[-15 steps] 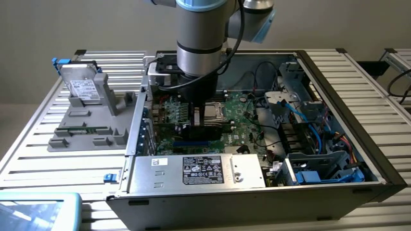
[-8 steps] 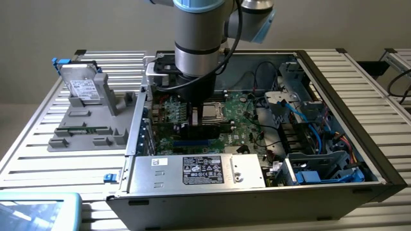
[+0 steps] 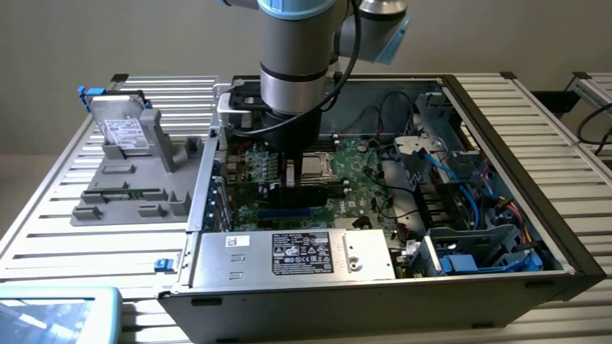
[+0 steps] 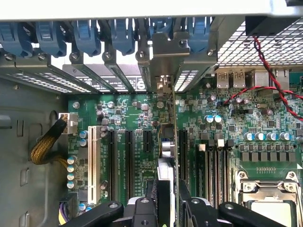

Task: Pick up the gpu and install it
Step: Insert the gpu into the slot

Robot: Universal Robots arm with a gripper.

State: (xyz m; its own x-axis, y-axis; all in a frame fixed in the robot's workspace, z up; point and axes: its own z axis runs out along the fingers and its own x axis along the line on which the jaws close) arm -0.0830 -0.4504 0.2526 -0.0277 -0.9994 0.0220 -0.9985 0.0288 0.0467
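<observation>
While seemingly gripping gpu [image 4: 167, 137], arm [image 3: 292, 64] hangs vertical.

Open dark metal computer case [image 3: 535, 215] on slatted aluminium table [image 3: 96, 236]. Grey plastic parts holder [image 3: 125, 193] on table, at exterior view's left of case. Inside the case, flat green-and-black gpu [image 4: 166, 142] stands edge-on over green motherboard [image 4: 132, 118], clamped in black gripper [image 4: 169, 189].

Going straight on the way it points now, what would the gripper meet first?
The gripper points down at the motherboard with the gpu clamped edge-on between its fingers, so the card's lower edge would likely meet the black expansion slots first. The gap between them is unclear.
</observation>
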